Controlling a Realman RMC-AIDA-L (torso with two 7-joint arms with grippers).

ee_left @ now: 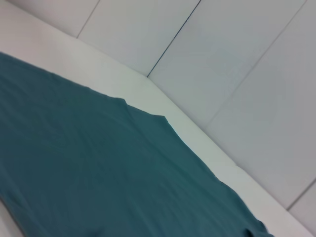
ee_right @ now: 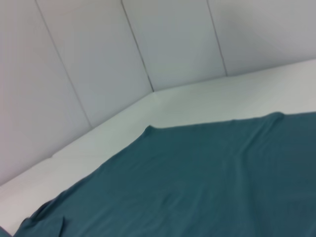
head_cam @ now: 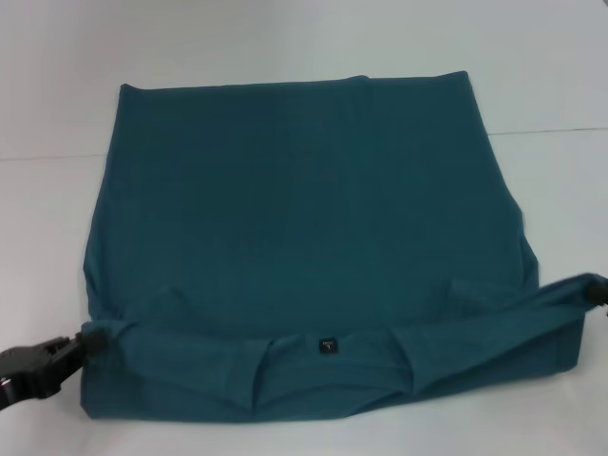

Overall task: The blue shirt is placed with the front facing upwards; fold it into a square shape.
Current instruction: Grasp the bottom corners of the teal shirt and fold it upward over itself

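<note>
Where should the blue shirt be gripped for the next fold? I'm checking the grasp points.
Likely at the two ends of the folded near band of the blue shirt, coming in from either side. The fabric bunches into graspable ridges there, where the left gripper and right gripper sit.

The head camera is looking forward and down from above, taking in the whole blue shirt (head_cam: 304,237) spread on the white worktop (head_cam: 285,43). The left wrist camera is sitting low and close, looking across the shirt's cloth (ee_left: 98,173) toward a panelled wall (ee_left: 237,59). The right wrist camera is doing likewise from the opposite side. All three are sharing the shirt and worktop.
</note>
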